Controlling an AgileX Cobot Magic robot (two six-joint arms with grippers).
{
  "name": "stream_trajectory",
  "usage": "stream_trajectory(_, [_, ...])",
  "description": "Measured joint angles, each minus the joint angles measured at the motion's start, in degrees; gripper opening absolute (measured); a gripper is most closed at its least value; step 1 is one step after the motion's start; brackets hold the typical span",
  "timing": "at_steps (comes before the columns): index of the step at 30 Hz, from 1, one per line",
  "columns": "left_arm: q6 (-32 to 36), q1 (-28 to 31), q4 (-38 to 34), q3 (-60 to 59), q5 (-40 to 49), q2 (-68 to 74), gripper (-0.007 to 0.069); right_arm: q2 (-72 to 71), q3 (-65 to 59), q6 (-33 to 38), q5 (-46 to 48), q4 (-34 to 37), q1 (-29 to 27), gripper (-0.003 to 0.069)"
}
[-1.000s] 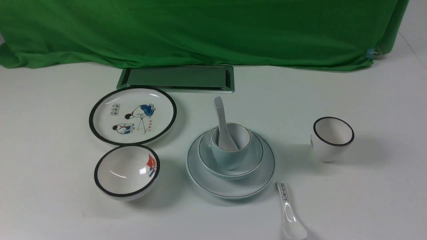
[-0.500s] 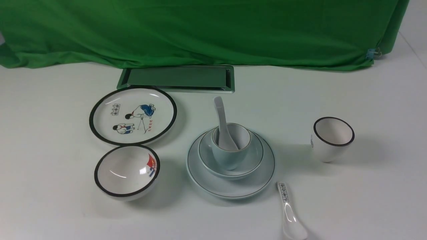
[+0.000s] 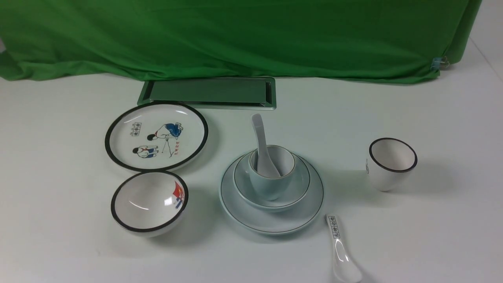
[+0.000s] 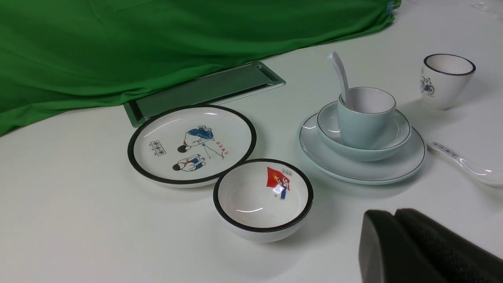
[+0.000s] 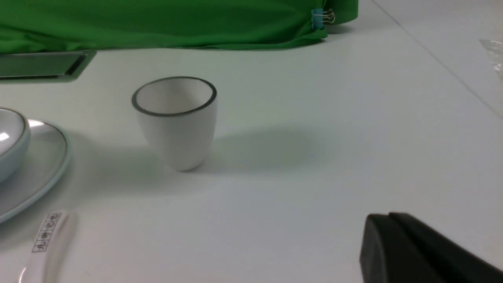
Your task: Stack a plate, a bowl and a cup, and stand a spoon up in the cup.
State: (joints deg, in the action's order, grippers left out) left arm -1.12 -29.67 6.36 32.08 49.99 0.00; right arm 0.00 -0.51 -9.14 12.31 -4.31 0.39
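Observation:
The pale blue plate (image 3: 271, 220) lies at the table's middle with the pale blue bowl (image 3: 298, 188) on it. The pale blue cup (image 3: 269, 184) stands in the bowl. The plain white spoon (image 3: 261, 145) stands in the cup, handle leaning back. The stack also shows in the left wrist view: plate (image 4: 361, 169), bowl (image 4: 399, 133), cup (image 4: 363, 125), spoon (image 4: 341, 76). My left gripper (image 4: 395, 214) is shut and empty, well back from the stack. My right gripper (image 5: 387, 218) is shut and empty, away from everything. Neither gripper shows in the front view.
A black-rimmed cartoon plate (image 3: 156, 135) and black-rimmed bowl (image 3: 149, 202) sit left of the stack. A black-rimmed white cup (image 3: 391, 163) stands to the right. A printed spoon (image 3: 342, 251) lies in front. A metal tray (image 3: 208, 92) and green cloth (image 3: 235, 35) are behind.

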Motion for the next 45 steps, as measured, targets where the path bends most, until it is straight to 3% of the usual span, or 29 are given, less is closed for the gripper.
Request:
stream_trajectory(9, [0.1,0.0,0.0,0.0,0.0,0.0,-0.0029,0.0,0.0,1.6,0.1,2.0,-3.3,0.0007])
stream_trajectory(45, [0.1,0.0,0.0,0.0,0.0,0.0,-0.0029,0.0,0.0,2.9,0.3,2.9,-3.3,0.0037])
